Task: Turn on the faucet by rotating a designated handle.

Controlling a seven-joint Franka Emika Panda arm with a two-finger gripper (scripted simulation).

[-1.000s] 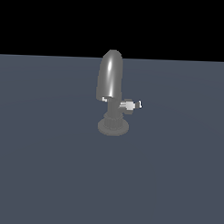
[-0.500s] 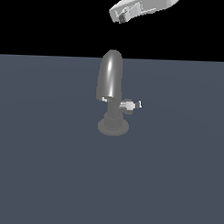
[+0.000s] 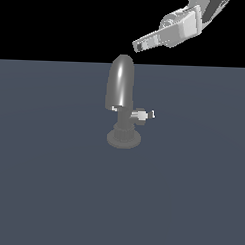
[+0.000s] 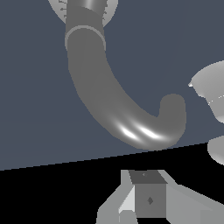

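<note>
My gripper [image 3: 138, 45] hangs above the faucet [image 3: 122, 102], just off its spout top, touching nothing. I can't tell if the jaws are apart or together. Faucet stands on the floor [image 3: 52, 192]. Handle [image 3: 143, 114] juts sideways from the faucet stem, toward the exterior view's right. It looks rigid, small, probably slick metal; I'd pinch the stub near its white tip.

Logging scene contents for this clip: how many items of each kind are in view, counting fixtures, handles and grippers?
Faucet: 1
Handle: 1
Gripper: 1
Total: 3
</note>
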